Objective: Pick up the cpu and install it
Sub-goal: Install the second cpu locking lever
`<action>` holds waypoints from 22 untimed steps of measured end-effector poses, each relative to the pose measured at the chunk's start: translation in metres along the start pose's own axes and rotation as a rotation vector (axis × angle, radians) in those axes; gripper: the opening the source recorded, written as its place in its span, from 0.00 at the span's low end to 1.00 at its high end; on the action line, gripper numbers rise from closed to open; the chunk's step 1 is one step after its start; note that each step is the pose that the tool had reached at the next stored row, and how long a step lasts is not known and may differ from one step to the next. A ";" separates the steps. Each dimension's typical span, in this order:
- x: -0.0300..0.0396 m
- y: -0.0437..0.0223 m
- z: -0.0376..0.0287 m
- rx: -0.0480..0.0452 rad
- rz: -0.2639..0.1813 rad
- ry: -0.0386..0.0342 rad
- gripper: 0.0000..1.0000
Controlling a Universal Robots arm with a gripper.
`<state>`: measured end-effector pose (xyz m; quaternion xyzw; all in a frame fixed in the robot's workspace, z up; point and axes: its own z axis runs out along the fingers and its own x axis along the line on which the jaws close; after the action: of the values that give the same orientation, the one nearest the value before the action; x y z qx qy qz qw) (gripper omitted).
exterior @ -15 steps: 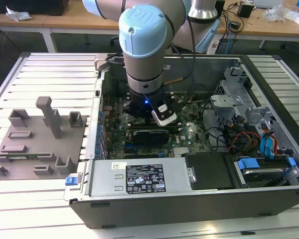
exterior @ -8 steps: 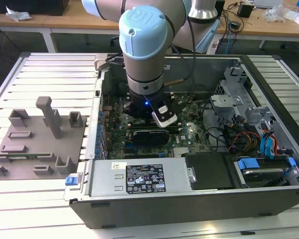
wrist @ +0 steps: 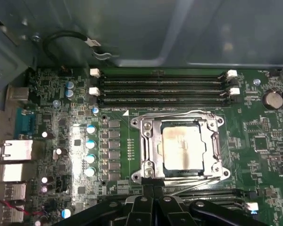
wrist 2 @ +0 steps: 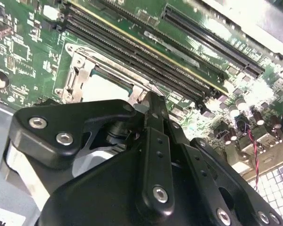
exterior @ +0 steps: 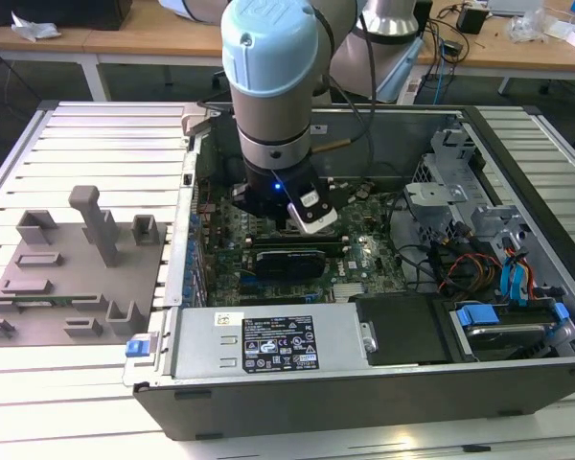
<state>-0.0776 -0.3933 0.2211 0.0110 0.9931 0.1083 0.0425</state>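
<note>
Inside case [exterior: 517, 383], tool [wrist: 153, 190] above cpu [wrist: 181, 147]

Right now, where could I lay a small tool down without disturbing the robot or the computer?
The ribbed silvery table is bare beyond the grey plastic fixture tray, on the exterior view's left. Inside the open grey computer case it is crowded: green motherboard, the robot's black hand beside the silvery square cpu, and tangled cables.

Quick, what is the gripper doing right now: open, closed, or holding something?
Gripper: closed. It hangs over the motherboard, close to the socket frame; the cpu lies inside that frame.
</note>
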 end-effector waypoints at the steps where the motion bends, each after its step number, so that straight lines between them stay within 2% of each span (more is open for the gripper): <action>1: -0.0013 -0.0019 -0.0003 -0.0001 0.000 0.0015 0.11; 4: -0.0024 -0.0057 -0.0010 -0.0011 0.001 0.0027 0.11; 9: 0.0001 -0.0066 0.0029 -0.0217 0.002 0.0027 0.11; 14: 0.0057 -0.0084 0.0095 -0.0325 0.003 0.0030 0.11; 15: 0.0073 -0.0089 0.0120 -0.0413 0.004 0.0030 0.11; 19: 0.0087 -0.0097 0.0153 -0.0571 0.006 0.0033 0.11; 21: 0.0090 -0.0106 0.0192 -0.0664 0.006 0.0034 0.11; 22: 0.0092 -0.0109 0.0203 -0.0670 0.007 0.0038 0.11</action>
<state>-0.0851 -0.3993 0.1982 0.0126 0.9890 0.1417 0.0406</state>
